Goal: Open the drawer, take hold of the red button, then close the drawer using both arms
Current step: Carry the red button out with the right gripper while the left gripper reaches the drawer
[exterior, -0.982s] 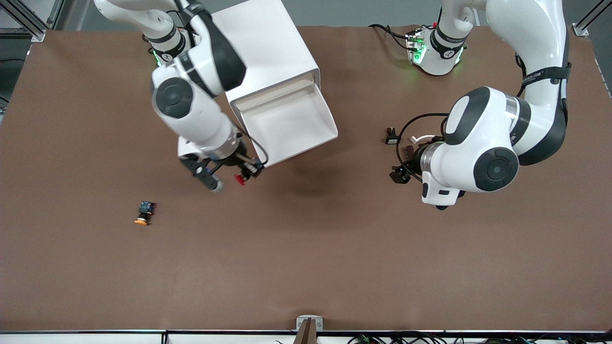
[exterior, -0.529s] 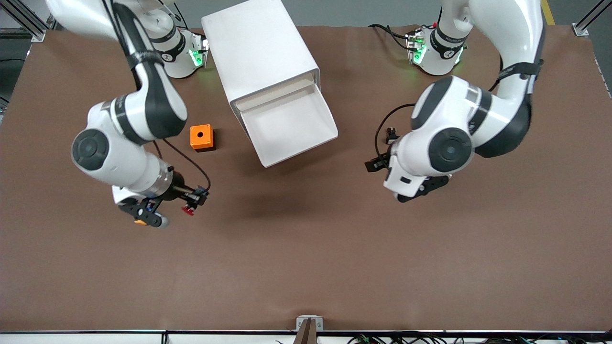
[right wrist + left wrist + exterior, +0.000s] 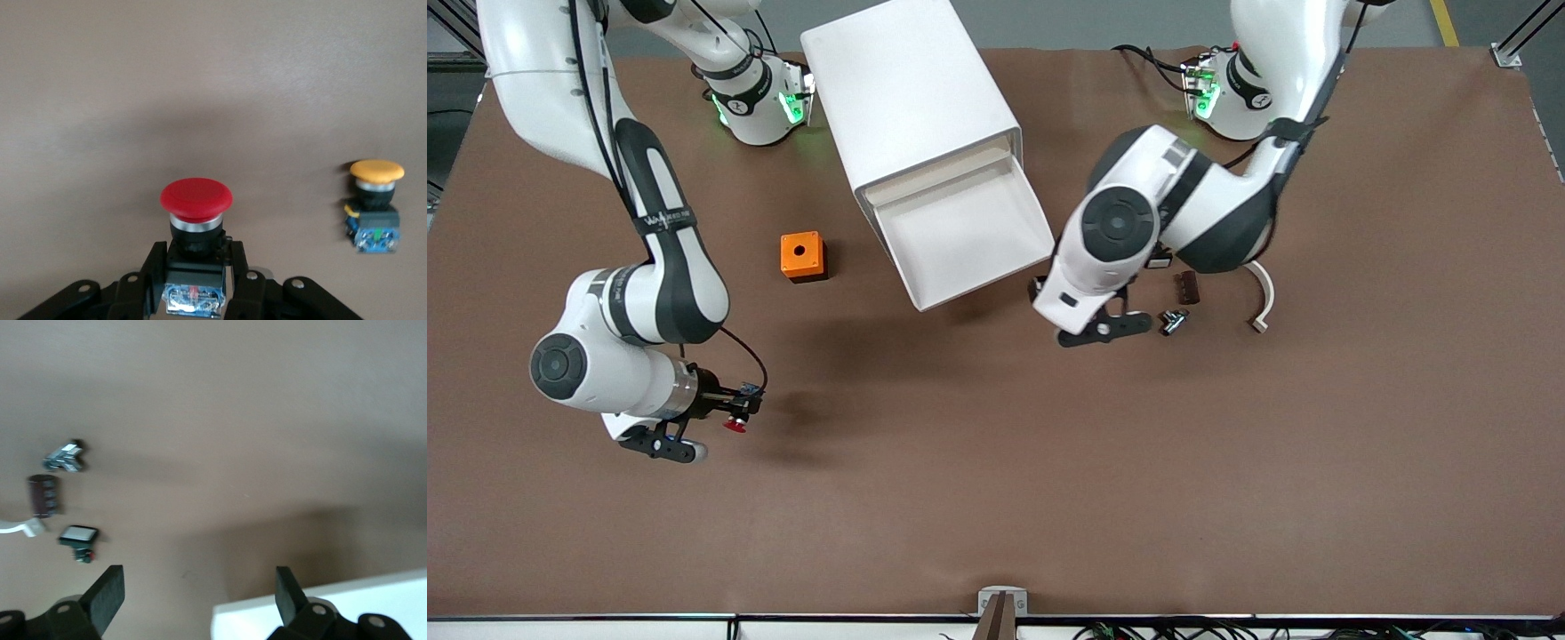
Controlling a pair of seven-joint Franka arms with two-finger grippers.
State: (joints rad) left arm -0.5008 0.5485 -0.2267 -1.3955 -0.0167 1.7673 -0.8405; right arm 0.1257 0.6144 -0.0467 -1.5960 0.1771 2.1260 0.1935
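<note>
The drawer (image 3: pixel 969 233) stands pulled out of the white cabinet (image 3: pixel 911 98) and looks empty. My right gripper (image 3: pixel 734 414) is shut on the red-capped button (image 3: pixel 735 425) and holds it over bare table, toward the right arm's end. In the right wrist view the button (image 3: pixel 196 199) sits between the fingers (image 3: pixel 150 267) of the gripper (image 3: pixel 197 257), cap pointing away. My left gripper (image 3: pixel 1045 293) is open beside the drawer's front corner. In the left wrist view the gripper (image 3: pixel 198 600) is empty, and the drawer's white corner (image 3: pixel 333 613) lies by one finger (image 3: pixel 288 590).
The orange-yellow button (image 3: pixel 375 207) lies on the table near the held one. An orange cube (image 3: pixel 802 256) sits beside the cabinet. A brown block (image 3: pixel 1185 287), a small metal part (image 3: pixel 1172 320) and a white curved piece (image 3: pixel 1261 304) lie by the left arm.
My right arm has carried the red button away from the drawer, toward the right arm's end and the front camera. My left arm has swung in toward the drawer's front corner.
</note>
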